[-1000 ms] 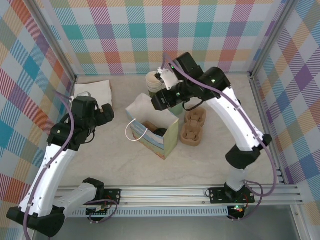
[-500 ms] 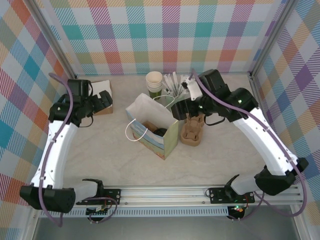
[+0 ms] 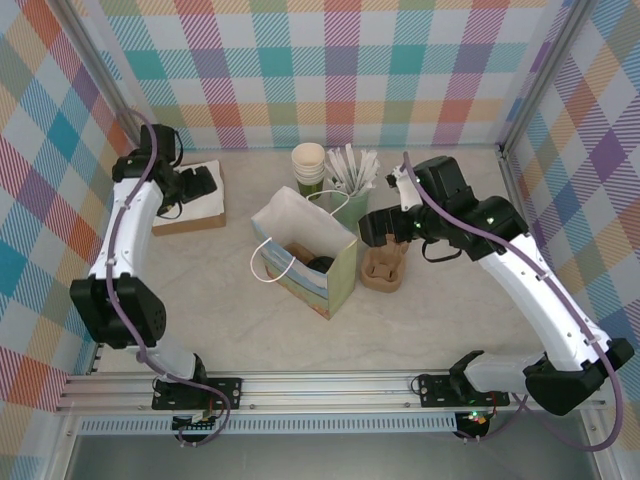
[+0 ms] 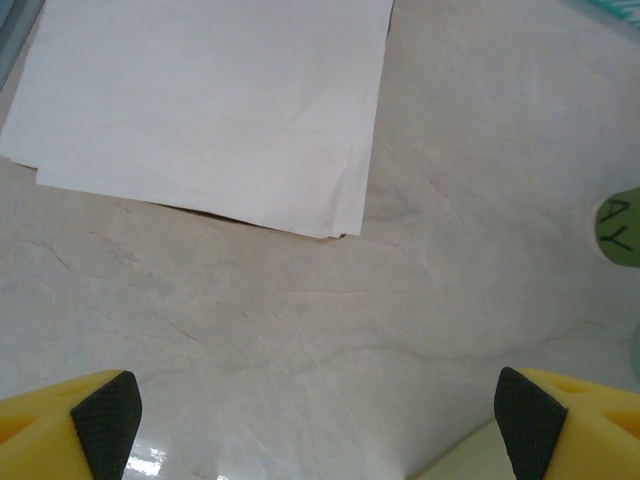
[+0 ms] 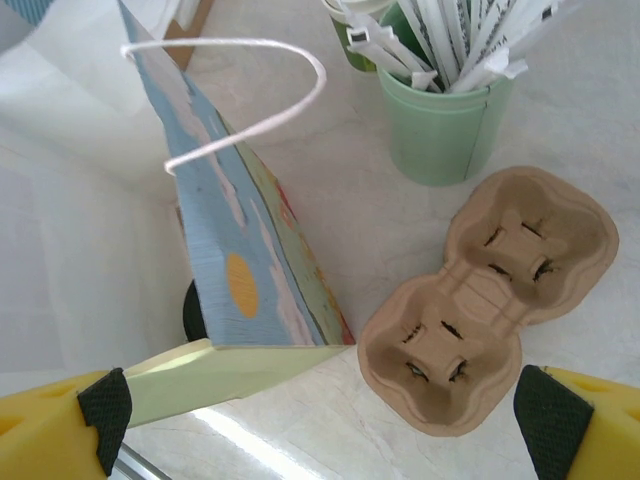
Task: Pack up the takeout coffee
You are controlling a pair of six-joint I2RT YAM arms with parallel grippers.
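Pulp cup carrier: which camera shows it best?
The right wrist view: the pulp cup carrier lies whole and close, with both empty wells visible. The top external view shows it small, its far end partly hidden by the right gripper.

Paper bag (image 3: 340,281): open, upright, mid-table (image 4: 300,330).
Pulp carrier (image 5: 490,300): 2 wells, flat, just beside the bag.
Mint cup (image 5: 440,135): upright, holding white stirrers (image 5: 470,40).
Cup stack (image 3: 308,165): beside the mint cup.
White paper (image 4: 200,100): flat, far left.
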